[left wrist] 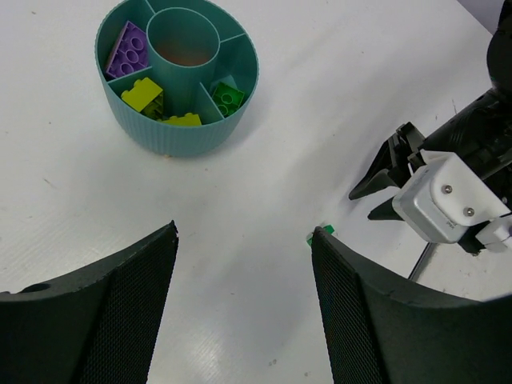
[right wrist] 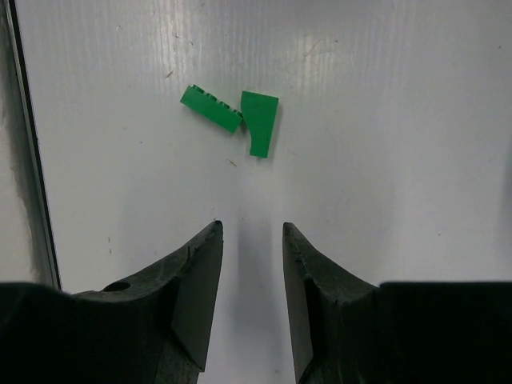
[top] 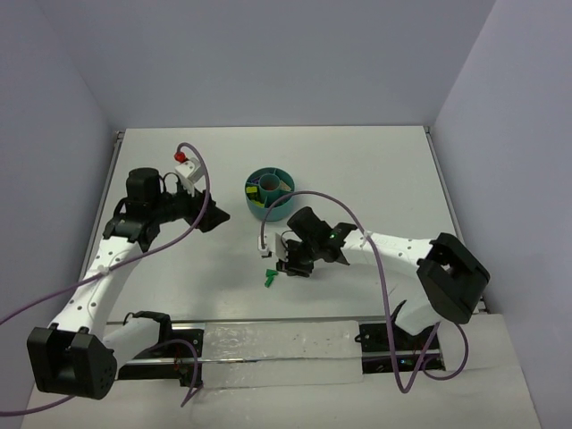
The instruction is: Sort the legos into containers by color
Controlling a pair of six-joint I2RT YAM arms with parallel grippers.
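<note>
**While two green bricks lie loose, both grippers stand empty**

As seen from above, the white desk point(top: 357, 170) carries everything. The left arm point(top: 98, 268) reaches up its left side, and the right arm point(top: 402, 250) bends in from the right toward the middle.

Next in size is the round teal bowl point(top: 257, 207), standing on the far half of the desk between the two arms. Inner walls divide it around a central ring point(left wrist: 182, 36).

The left gripper point(left wrist: 244, 232) hangs to the left of the bowl in the overhead view. Its jaws are spread wide and released, with nothing between them.

The right gripper point(right wrist: 252, 228) hangs low over the desk, nearer than the bowl. Its jaws are parted by a narrow gap over bare desk – it grasps nothing.

Smallest are the bricks.
- **In the bowl:** a purple brick point(left wrist: 128, 52), a lime-green brick point(left wrist: 142, 94) and a dark green brick point(left wrist: 228, 96) each lie in a separate compartment. A second lime-green piece point(left wrist: 184, 120) rests against the near wall.
- **On the open desk:** just ahead of the right gripper's fingertips lie a studded green brick point(right wrist: 210, 108) and a smooth green piece point(right wrist: 260, 120). They touch at one corner, well apart from the bowl.
</note>
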